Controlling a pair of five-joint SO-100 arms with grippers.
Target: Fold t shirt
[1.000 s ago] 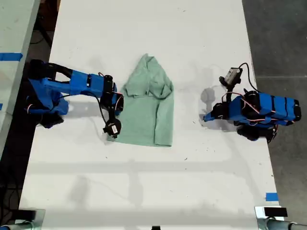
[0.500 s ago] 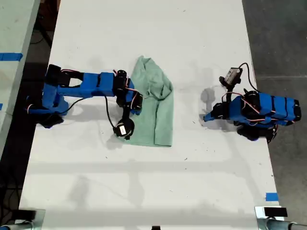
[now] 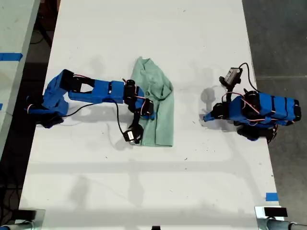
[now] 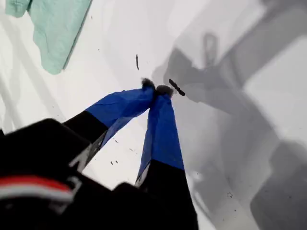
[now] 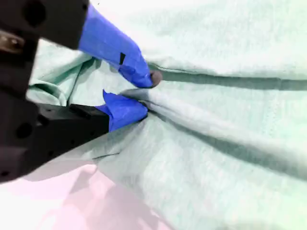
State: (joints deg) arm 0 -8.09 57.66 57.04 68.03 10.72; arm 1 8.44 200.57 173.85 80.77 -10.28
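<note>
The pale mint-green t shirt [image 3: 162, 120] lies crumpled and partly folded mid-table, narrowed to a tall strip. My second gripper [image 3: 148, 109] reaches from the exterior view's left onto the shirt. In the second wrist view its blue fingers [image 5: 135, 72] pinch a raised fold of the t shirt [image 5: 230, 120]. My first gripper [image 3: 206, 117] belongs to the arm folded up at the exterior view's right, away from the shirt. The first wrist view shows it [image 4: 156, 89] shut over bare white table, tips together and holding nothing, with the t shirt [image 4: 57, 28] far off.
The white table [image 3: 144, 182] runs the picture's length, with dark floor past its edge on the exterior view's right. Blue tape marks [image 3: 271, 196] sit near the table's corner. A small wrist camera on a cable [image 3: 132, 135] hangs by the shirt's lower edge.
The second arm has stretched toward the exterior view's right, carrying the shirt's edge over the rest of the cloth, so the shirt looks narrower. The first arm has not moved.
</note>
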